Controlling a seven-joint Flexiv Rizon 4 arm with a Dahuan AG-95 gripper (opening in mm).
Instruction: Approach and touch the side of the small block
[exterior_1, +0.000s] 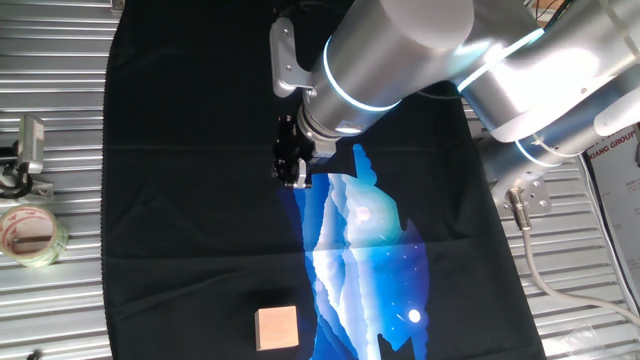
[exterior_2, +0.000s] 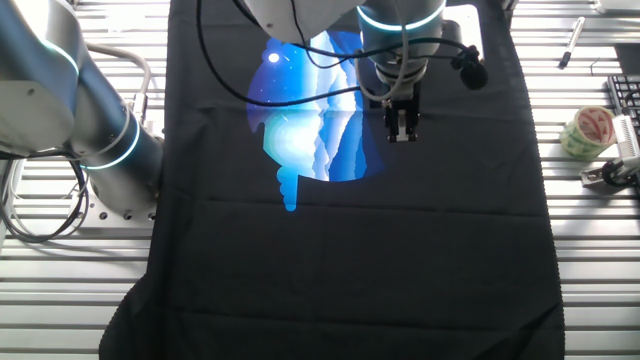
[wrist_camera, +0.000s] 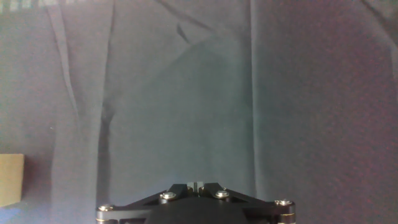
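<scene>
My claw, fingers apparently together, hangs over the black cloth, well apart from the small block; the approach comes next, I judge.

two opposite high views share cloth; hand view close.
</scene>
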